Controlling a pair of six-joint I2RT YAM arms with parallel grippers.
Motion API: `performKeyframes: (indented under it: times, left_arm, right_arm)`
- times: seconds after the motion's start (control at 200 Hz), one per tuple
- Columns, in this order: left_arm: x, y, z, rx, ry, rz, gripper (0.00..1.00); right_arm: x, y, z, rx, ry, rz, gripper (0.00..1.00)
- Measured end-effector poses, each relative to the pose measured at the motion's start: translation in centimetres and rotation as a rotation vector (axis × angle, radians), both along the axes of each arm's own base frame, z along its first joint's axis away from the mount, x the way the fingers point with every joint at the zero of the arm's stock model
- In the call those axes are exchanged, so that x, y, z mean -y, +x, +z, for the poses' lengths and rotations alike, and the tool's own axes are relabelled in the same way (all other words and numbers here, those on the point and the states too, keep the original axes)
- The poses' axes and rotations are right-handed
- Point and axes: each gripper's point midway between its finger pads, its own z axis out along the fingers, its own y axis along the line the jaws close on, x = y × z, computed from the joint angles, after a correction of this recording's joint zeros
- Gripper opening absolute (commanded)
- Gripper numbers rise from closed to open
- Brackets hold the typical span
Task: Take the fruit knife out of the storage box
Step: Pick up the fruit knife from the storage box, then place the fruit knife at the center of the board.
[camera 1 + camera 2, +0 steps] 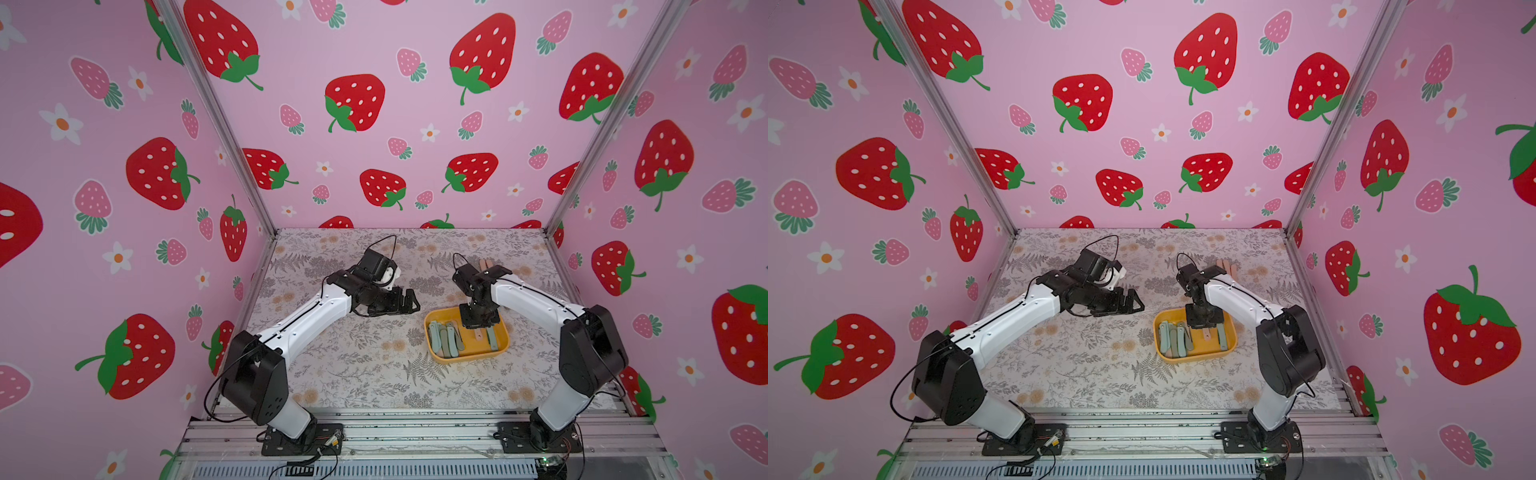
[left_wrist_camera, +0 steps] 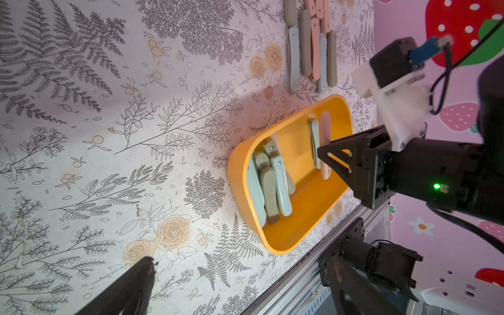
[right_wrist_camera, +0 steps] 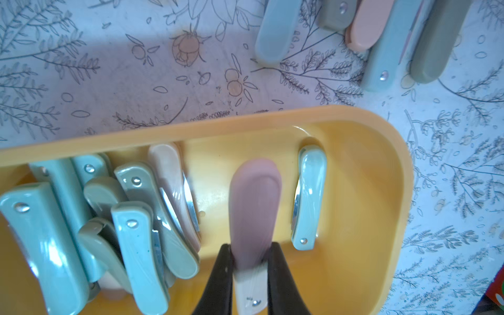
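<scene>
Walls (image 1: pixel 374 104): pink, printed with red strawberries and white flowers, closing in three sides.
Counter (image 1: pixel 353 365): pale covering with grey ferns and peach flowers, seen in both top views.
Storage box (image 1: pixel 469 358): shallow yellow-orange tub with rounded corners, standing on the counter's right half, in front of the right arm (image 1: pixel 532 297).
Fruit knife (image 3: pixel 255 207): folded, pink handle, inside the storage box between a heap of knives and a single green one. I cannot tell whether it rests on the box floor or is raised off it.
Right jaws: pointing down into the storage box and closed on the fruit knife near its riveted end, with black fingers (image 3: pixel 218 278) on either flank.
Left jaws: spread wide and holding nothing, hanging above bare counter to the left of the storage box, apart from it.
Heap of knives (image 3: pixel 131 218): folded, mostly pale green and blue-green, overlapping at the box end nearer the left arm (image 1: pixel 307 316).
Single green knife (image 3: pixel 309 196): folded, alone near the opposite end wall, just beside the fruit knife but not touching it.
Knives on the counter (image 2: pixel 311 46): folded, grey, blue-grey and pink, side by side beyond the box's far wall.
</scene>
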Motion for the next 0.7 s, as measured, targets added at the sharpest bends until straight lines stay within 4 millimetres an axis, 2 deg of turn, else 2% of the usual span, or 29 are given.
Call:
performKeyframes:
  times: [0.135,0.225,0.415,0.505,0.605,0.7]
  left_arm:
    - [0.8,0.5,0.1,0.003,-0.002,-0.01,0.99]
    - [1.4,1.2,0.8,0.016,-0.011,-0.012,0.99]
    - [3.3,4.0,4.1,0.081,-0.063,-0.015,0.99]
    - [4.0,5.4,5.4,0.103,-0.09,-0.011,0.99]
    - [4.7,7.2,6.0,0.112,-0.111,-0.002,0.99]
    - [5.2,9.0,5.7,0.106,-0.122,0.013,0.99]
  right_arm:
    - [0.1,0.1,0.9,0.004,0.001,-0.001,0.15]
    - [0.0,0.8,2.2,0.022,0.009,0.001,0.16]
    - [-0.6,4.6,7.0,0.142,0.072,-0.017,0.16]
    - [-0.5,6.9,8.3,0.179,0.09,-0.035,0.16]
    - [-0.2,9.8,8.0,0.183,0.089,-0.058,0.16]
    - [-0.1,12.9,6.3,0.164,0.079,-0.075,0.16]
